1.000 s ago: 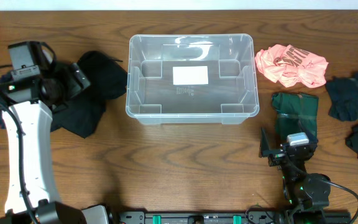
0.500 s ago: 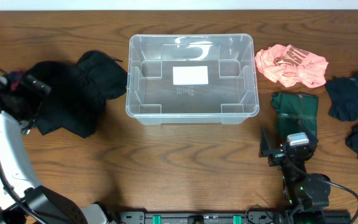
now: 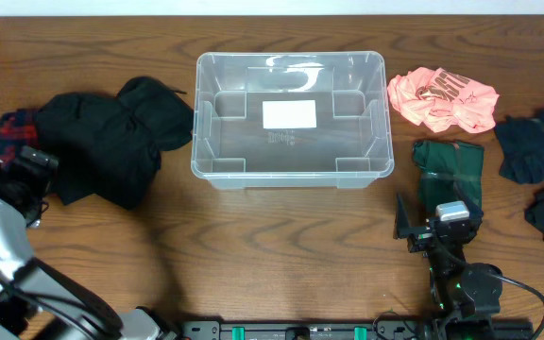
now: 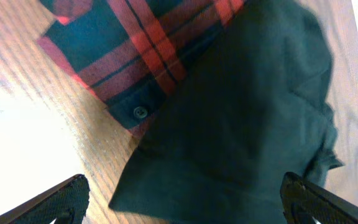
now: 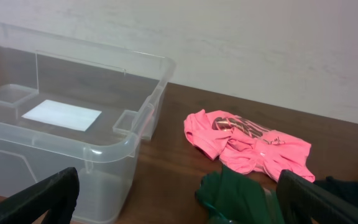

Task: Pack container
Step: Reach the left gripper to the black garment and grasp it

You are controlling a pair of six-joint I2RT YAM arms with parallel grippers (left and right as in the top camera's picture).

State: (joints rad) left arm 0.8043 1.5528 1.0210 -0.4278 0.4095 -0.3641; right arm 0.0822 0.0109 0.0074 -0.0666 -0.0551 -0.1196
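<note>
Left arm has swung left and come down lower at the left end of the black pile; the right arm hasn't budged, and the clothes and the bin sit where they were.

So, the left hand [image 4: 185,202]: fingers spread wide, one tip in each bottom corner of its wrist view, nothing pinched between them. Straight ahead of it lies a red and dark plaid shirt [image 4: 135,50] with a button showing. A black garment [image 4: 247,118] is draped over the shirt's edge and fills the space ahead and to the right of the hand. Can't tell whether the fingertips touch the cloth.

The right hand [image 5: 182,202] is also spread wide and holding nothing. Just ahead of it is a dark green garment [image 3: 450,170], with a crumpled pink shirt [image 3: 442,99] further ahead. More dark clothes [image 3: 536,142] lie off to its right.

The container [image 3: 244,142] is a clear bin sitting upright on the tabletop with only its white label [image 3: 289,114] on the bottom. It's ahead and to the left of the right hand. From the left hand it's well off to the right, past the black garment, which comes close to the bin's wall.
</note>
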